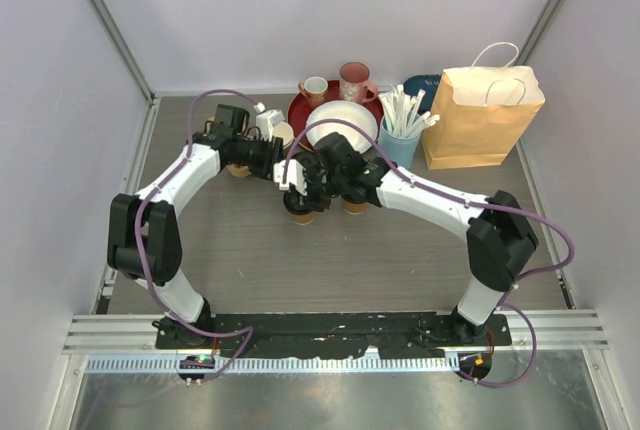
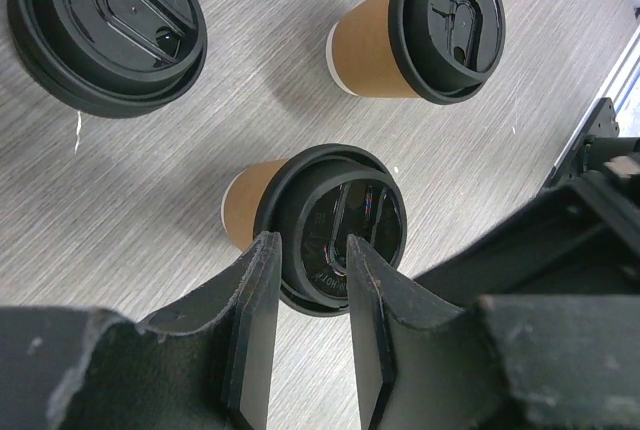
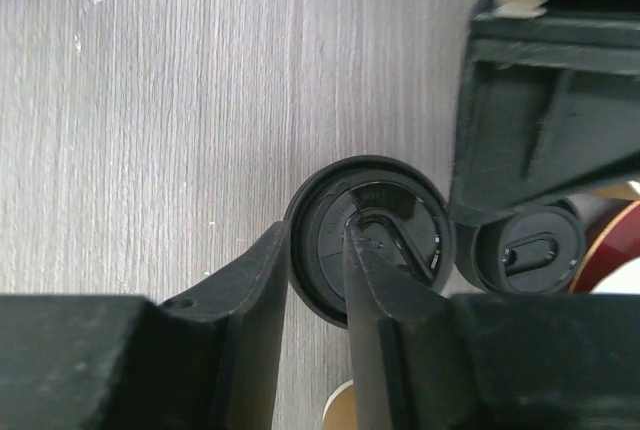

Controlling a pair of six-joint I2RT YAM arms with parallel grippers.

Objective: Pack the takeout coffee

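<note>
Several tan takeout coffee cups with black lids stand mid-table. In the top view one shows at the front (image 1: 300,214), one to its right (image 1: 352,206) and one under the left arm (image 1: 238,169). My left gripper (image 1: 272,158) (image 2: 310,242) hovers over a lidded cup (image 2: 300,220), its jaws a little apart, with table showing in the gap. Two more cups stand beyond it, one at the far right (image 2: 420,25) and one at the far left (image 2: 105,25). My right gripper (image 1: 300,190) (image 3: 317,250) is partly open across the rim of a cup lid (image 3: 400,220). Another lid (image 3: 530,250) sits under the left gripper.
A brown paper bag (image 1: 482,115) with white handles stands at the back right. Beside it is a light-blue cup of white straws (image 1: 400,140). A red tray (image 1: 300,110) holds a white bowl (image 1: 340,122) and pink mugs (image 1: 353,80). The two arms crowd together mid-table.
</note>
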